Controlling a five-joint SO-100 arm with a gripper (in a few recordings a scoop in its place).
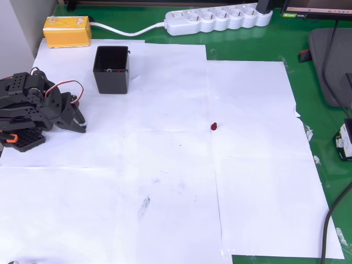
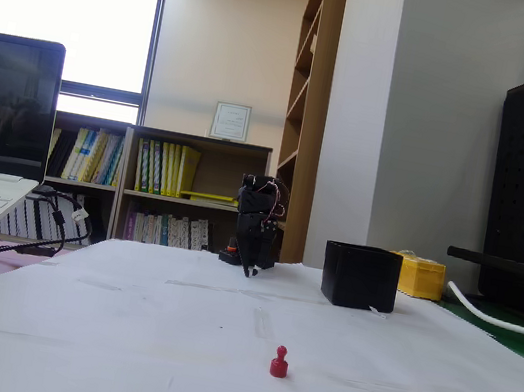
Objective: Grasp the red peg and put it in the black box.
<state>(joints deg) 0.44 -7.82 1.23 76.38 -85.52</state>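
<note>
- Overhead view: the red peg (image 1: 214,126) lies alone on the white paper (image 1: 165,192) that covers the worktop (image 1: 253,47), near the middle and well apart from the black box (image 1: 111,70).
- The box stands open at the upper left, near a yellow box (image 1: 67,31) and a power strip (image 1: 217,19).
- The arm is folded at the left edge, and its jaws (image 1: 77,118) point to the paper, far from the peg. They look pressed together and hold nothing, but I am not fully sure.
- So I judge that nothing of the task is done: reach, grasp, carry and drop are all left.
- Fixed view: this low camera shows the peg (image 2: 279,362) standing upright in front, a thing the view from above does not tell.
- It also shows the tall walls of the box (image 2: 359,276), with the arm (image 2: 257,228) far behind.
</note>
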